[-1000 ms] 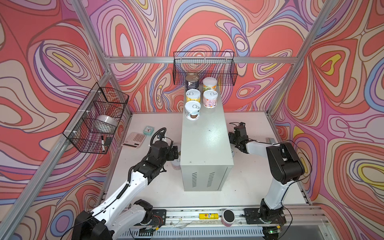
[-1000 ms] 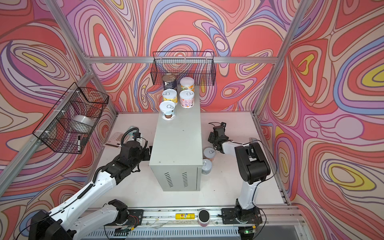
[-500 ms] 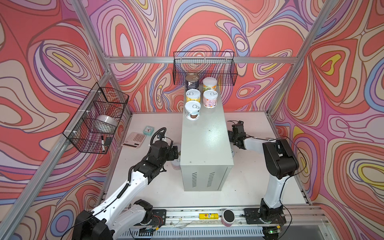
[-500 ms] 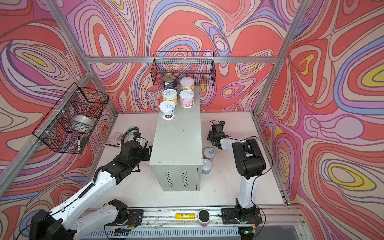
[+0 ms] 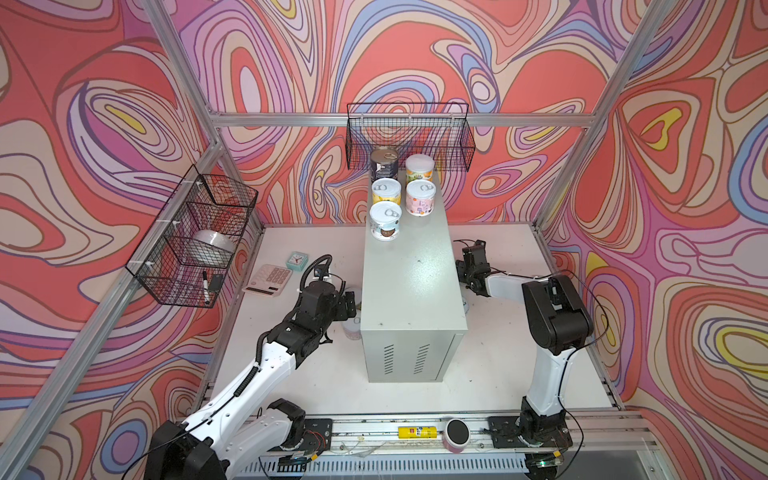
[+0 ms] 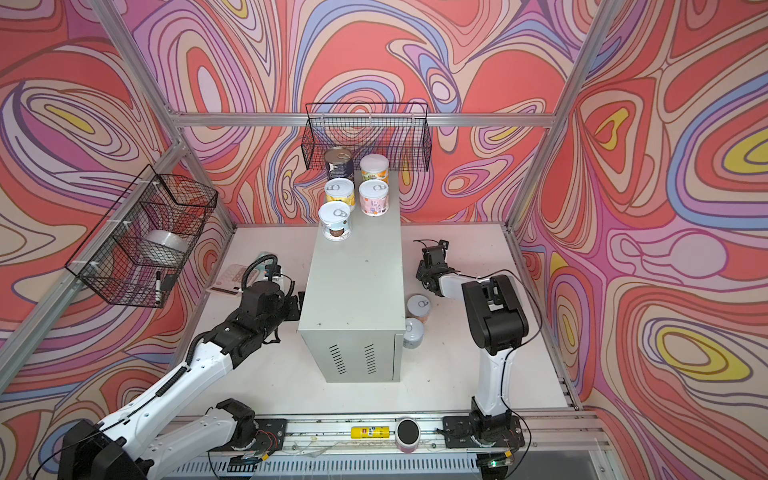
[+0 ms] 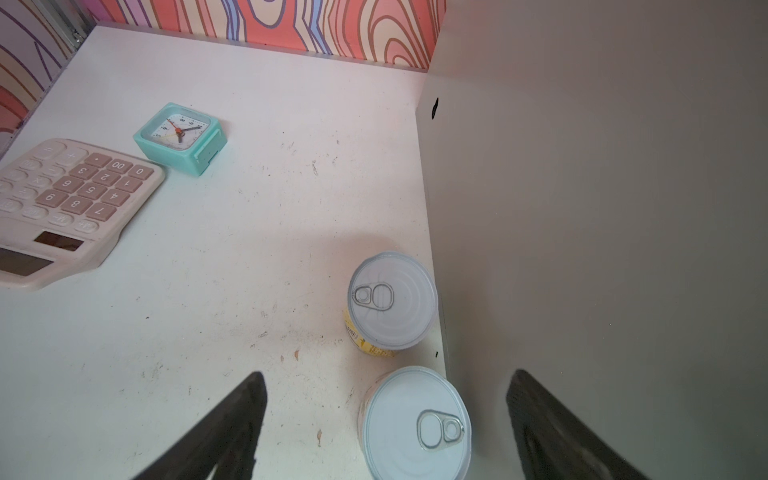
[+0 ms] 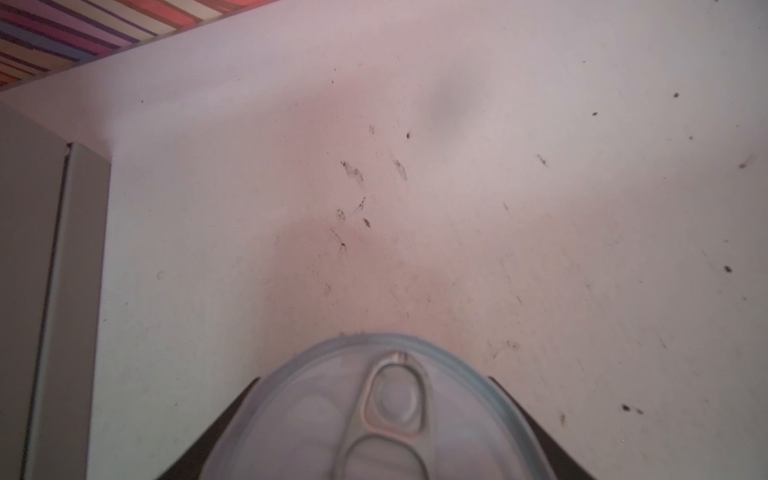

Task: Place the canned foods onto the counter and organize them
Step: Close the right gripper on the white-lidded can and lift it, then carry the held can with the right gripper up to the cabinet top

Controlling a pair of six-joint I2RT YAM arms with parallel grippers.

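Observation:
The grey counter (image 5: 409,291) stands mid-table with several cans at its far end: a dark-blue tin (image 5: 384,164), an orange-labelled can (image 5: 419,168), a yellow one (image 5: 386,191), a pink one (image 5: 420,197) and a white one (image 5: 385,220). My left gripper (image 7: 386,374) hangs open beside the counter's left wall, over a yellow-labelled can (image 7: 392,299) and a nearer can (image 7: 415,419). My right gripper (image 8: 374,378) is low on the counter's right side, both fingers against a white-lidded can (image 8: 395,415). Two more cans (image 6: 419,305) (image 6: 413,332) stand by the counter's right wall.
A calculator (image 5: 268,279) and a teal clock (image 5: 298,261) lie on the table's left. Wire baskets hang on the back wall (image 5: 409,137) and left wall (image 5: 195,232). A yellow tube (image 5: 417,432) and a pink cylinder (image 5: 456,434) sit on the front rail.
The right gripper has shifted back toward the counter's side and its jaws have narrowed onto the can. The left arm has not moved.

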